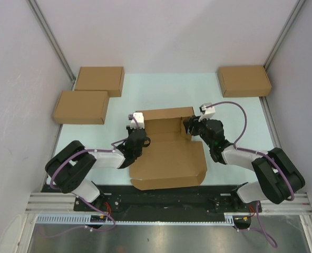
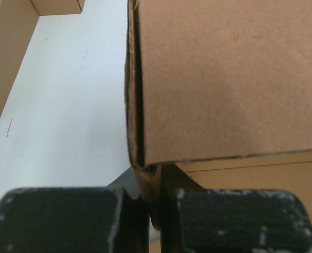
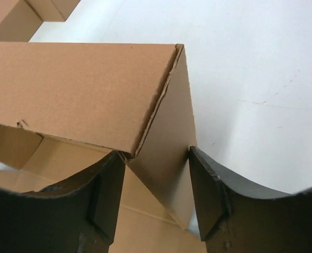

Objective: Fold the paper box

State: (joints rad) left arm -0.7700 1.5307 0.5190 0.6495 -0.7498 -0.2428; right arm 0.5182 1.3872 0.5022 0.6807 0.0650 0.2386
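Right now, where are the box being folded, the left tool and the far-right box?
paper box point(image 1: 169, 163): top view, front panel.
left tool point(image 2: 155, 199): left wrist view, between fingertips.
far-right box point(image 1: 244, 80): top view, top face.

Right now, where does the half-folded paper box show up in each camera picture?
Top external: paper box sits mid-picture.
Left wrist: paper box fills the upper right.
Right wrist: paper box spans left and centre.
Shared landmark: its upright rear wall.
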